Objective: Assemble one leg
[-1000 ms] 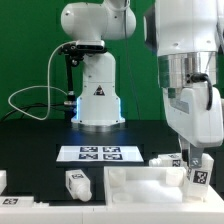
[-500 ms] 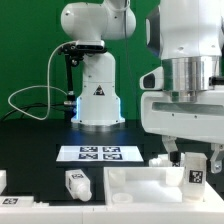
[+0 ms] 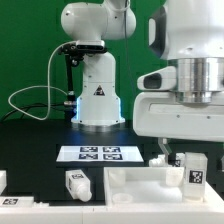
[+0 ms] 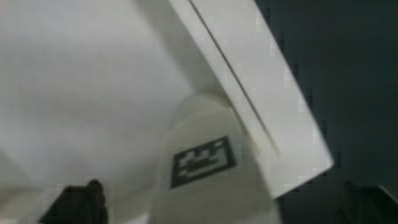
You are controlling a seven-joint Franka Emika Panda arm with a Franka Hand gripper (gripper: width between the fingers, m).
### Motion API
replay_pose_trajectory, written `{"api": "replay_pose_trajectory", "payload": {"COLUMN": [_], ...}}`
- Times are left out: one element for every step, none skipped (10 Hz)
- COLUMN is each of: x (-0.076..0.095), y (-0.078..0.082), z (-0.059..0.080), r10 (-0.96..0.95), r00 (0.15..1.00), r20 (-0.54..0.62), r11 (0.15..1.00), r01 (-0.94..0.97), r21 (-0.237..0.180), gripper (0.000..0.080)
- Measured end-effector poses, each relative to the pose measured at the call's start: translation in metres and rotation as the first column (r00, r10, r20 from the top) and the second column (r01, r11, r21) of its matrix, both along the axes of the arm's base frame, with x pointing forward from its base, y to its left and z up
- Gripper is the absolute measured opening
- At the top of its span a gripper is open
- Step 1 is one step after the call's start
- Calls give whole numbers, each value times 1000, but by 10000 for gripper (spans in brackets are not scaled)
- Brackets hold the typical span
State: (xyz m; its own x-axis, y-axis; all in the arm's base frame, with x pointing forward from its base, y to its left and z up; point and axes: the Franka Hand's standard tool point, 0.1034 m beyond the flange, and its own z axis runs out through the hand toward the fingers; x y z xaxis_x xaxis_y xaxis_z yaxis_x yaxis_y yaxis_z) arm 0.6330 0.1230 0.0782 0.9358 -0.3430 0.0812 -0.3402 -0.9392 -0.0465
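Observation:
The leg [image 3: 193, 171] is a small white peg with a black-and-white tag. It stands upright at the right end of the large white rimmed panel [image 3: 140, 184], on the exterior view's right. My gripper [image 3: 186, 163] hangs right over the leg, which sits between the jaws. In the wrist view the leg [image 4: 217, 150] fills the middle in front of the panel [image 4: 89, 90]. One dark finger [image 4: 80, 205] stands apart from the leg, with white panel showing between them. The jaws look open around the leg.
The marker board [image 3: 98, 153] lies on the black table behind the panel. A second white leg [image 3: 75, 183] lies at the front, on the exterior view's left. More white parts sit at the left edge [image 3: 4, 180] and beside the gripper [image 3: 160, 160]. The arm's base [image 3: 97, 95] stands at the back.
The wrist has turned above the leg and its wide body now faces the camera. The leg stays at the panel's right end, now more upright.

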Motion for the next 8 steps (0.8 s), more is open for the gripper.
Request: {"api": "replay_pose_trajectory", "payload": {"x": [0, 1, 1, 0, 0, 0, 1, 0], "y": [2, -1, -1, -1, -4, -4, -5, -4], "z": [1, 0, 0, 0, 0, 0, 0, -1], "r10": [46, 40, 29, 12, -59, -149, -266, -393], "r00": [999, 999, 1000, 1000, 998, 989, 964, 919], "r20": [-5, -4, -5, -5, -8, -10, -12, -19], "r11": [999, 999, 1000, 1000, 998, 989, 964, 919], "r01": [-46, -40, -29, -12, 59, 149, 266, 393], "r21": [-5, -7, -6, -4, -1, 7, 17, 29], "gripper": [649, 533, 399, 399, 289, 289, 289, 289]}}
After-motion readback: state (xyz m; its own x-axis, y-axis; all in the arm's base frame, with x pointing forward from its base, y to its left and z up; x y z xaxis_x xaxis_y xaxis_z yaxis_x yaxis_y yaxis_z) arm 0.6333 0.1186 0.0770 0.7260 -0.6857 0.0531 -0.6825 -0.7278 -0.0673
